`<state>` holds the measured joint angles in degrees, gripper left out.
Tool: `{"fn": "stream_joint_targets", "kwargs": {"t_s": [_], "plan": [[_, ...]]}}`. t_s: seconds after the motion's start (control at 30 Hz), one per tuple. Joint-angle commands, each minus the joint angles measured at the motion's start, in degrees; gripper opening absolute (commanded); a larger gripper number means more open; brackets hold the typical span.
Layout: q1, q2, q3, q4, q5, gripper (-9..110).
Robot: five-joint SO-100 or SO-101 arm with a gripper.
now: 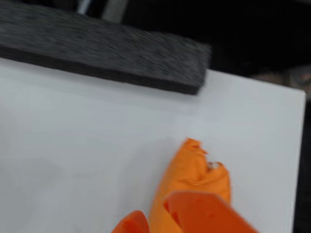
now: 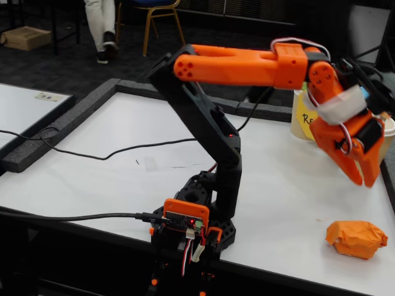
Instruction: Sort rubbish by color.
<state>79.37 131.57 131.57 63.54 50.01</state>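
The orange crumpled lump (image 2: 357,238) lies on the white table (image 2: 123,179) near its front right corner. It also shows in the wrist view (image 1: 192,170), low and right of centre, seen between my two orange fingertips. My gripper (image 2: 365,180) hangs a little above and behind the lump, pointing down, not touching it. Its jaws stand slightly apart and hold nothing. In the wrist view the gripper (image 1: 154,209) enters from the bottom edge. The green and blue lumps are out of view.
A yellow sign (image 2: 304,117) and a ribbed tan cup (image 2: 388,132) stand behind the gripper at the back right. A dark foam border (image 1: 112,53) rims the table. A black cable (image 2: 92,154) crosses the left of the table. The arm's base (image 2: 191,225) sits at the front edge.
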Motion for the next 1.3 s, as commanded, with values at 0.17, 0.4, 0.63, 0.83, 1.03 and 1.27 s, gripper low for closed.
{"fn": "stream_joint_targets", "kwargs": {"t_s": [0.17, 0.4, 0.63, 0.83, 1.03, 1.27], "plan": [[6.3, -5.0, -5.3, -2.0, -5.0, 0], [10.3, -6.0, -5.2, -1.8, -14.9, 0], [11.8, -6.2, -3.6, -1.5, -33.2, 0], [10.9, -6.4, -1.0, -4.5, -50.4, 0], [9.3, -6.7, 1.0, -8.2, -70.3, 0], [7.6, -7.2, 3.6, -14.5, -93.7, 0]]}}
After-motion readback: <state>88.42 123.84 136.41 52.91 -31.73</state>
